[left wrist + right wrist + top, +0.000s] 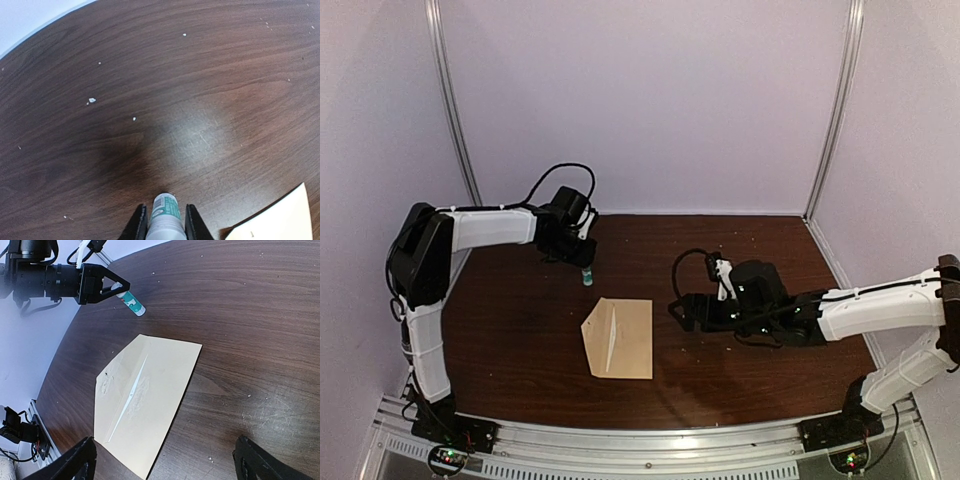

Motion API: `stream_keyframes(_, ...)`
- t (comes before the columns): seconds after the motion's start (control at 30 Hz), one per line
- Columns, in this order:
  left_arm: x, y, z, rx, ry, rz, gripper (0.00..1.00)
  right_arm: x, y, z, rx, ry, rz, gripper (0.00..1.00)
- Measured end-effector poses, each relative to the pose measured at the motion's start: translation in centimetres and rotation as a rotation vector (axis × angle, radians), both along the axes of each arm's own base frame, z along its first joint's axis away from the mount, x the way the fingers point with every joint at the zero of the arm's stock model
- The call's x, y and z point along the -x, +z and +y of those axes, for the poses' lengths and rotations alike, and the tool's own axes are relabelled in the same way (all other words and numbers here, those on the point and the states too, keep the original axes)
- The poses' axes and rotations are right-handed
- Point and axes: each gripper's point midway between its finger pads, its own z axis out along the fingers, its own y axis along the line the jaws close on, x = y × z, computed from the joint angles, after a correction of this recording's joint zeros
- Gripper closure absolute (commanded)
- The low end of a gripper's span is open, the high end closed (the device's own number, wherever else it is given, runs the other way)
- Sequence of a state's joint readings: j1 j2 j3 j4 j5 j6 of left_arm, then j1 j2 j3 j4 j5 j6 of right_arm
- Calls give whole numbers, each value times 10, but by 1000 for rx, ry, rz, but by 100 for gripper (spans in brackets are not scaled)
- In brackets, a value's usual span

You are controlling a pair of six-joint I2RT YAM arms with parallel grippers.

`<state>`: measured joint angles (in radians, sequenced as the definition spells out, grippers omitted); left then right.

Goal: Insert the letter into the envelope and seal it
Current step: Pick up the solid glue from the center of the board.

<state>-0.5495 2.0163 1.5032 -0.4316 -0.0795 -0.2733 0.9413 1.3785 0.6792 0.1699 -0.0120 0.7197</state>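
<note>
Glue stick [164, 217] pinched tight in the left claw [584, 265], right claw [682, 312] gaping wide just beside the envelope [618, 338]

Only the tube's green-labelled end on show in the left wrist view, the rest cut off at the bottom of the frame between the two fingers [137, 227]; just a pale corner of envelope poking in at lower right there. No making out the letter as a separate sheet, only a thin pale streak along the flap crease. Envelope flat mid-tabletop [500, 330], flap open and pointing toward the left arm's side, near corner clipped by the frame edge in the right wrist view. Tube tip angled down near the envelope's far corner, apart from it; hard to say whether touching the wood. Bare dark wood behind and right of the envelope, walls at back and sides, metal rail [650, 445] along the near edge
</note>
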Motion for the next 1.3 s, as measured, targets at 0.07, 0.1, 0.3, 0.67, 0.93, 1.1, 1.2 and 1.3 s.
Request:
stream_keyframes(0.07,0,-1,1,-10,-1,1,94,0,0,0,-2,1,3,4)
stream_keyframes(0.1,0,-1,2,-12,-1,1,94,-1,0,-1,-3,0,3,3)
stream_keyframes(0.3,5,6,4,-11,-5,6,97,-1,20,-7,-31,7,-42,4)
stream_keyframes(0.67,67,125,-13,245,-182,-35,96,27,77,4,-97,221,-174,8)
stream_keyframes(0.93,177,180,-72,511,-521,42,96,59,107,32,-207,430,-221,6)
stream_keyframes(1.1,236,201,-103,638,-678,66,96,67,123,44,-316,451,-239,2)
stream_keyframes(1.2,253,222,-103,736,-722,32,96,74,131,46,-387,464,-247,2)
stream_keyframes(1.3,261,243,-104,808,-758,-7,96,81,144,50,-452,495,-264,7)
